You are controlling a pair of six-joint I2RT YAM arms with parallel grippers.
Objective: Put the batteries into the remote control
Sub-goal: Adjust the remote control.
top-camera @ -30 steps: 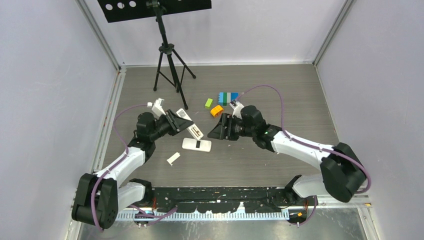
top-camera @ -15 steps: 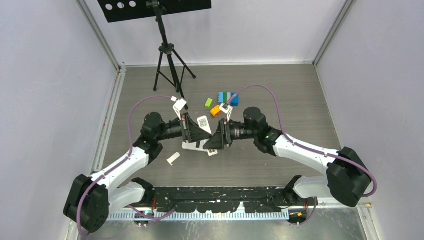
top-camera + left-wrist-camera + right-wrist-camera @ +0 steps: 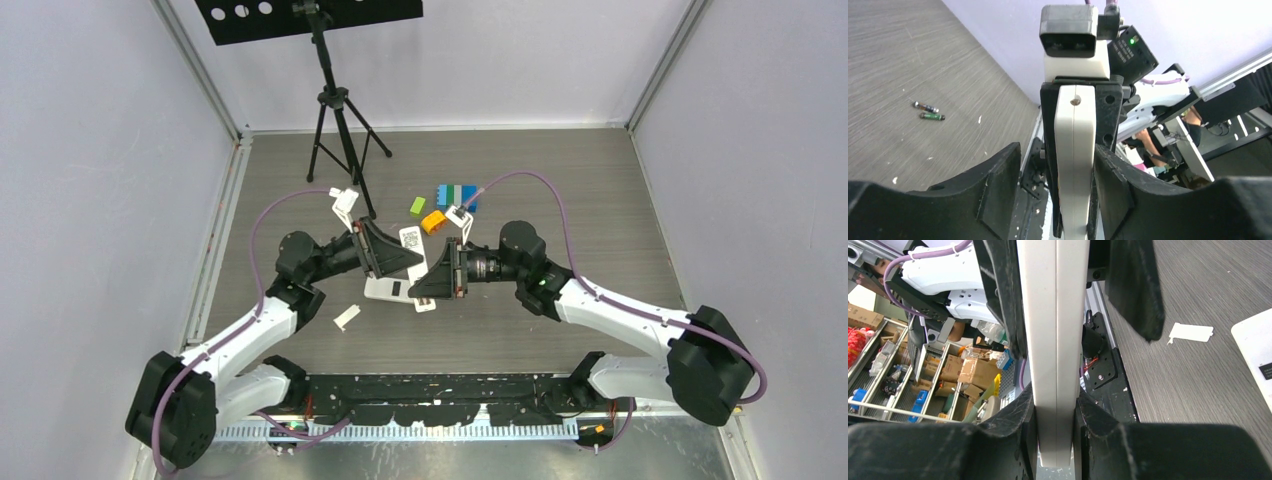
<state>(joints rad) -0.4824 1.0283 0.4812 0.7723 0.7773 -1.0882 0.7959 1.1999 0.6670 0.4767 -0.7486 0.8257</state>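
You have loaded nothing so far: the batteries (image 3: 928, 111) lie loose on the counter (image 3: 888, 60), while your right hand (image 3: 1055, 402) clamps the remote control (image 3: 1053, 315) in mid-air and your left hand (image 3: 1057, 150) stands apart around it.

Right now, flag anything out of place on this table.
The small white cover lies detached on the table, apart from the remote clamped edge-up in the right gripper. Two batteries lie loose too, not loaded.
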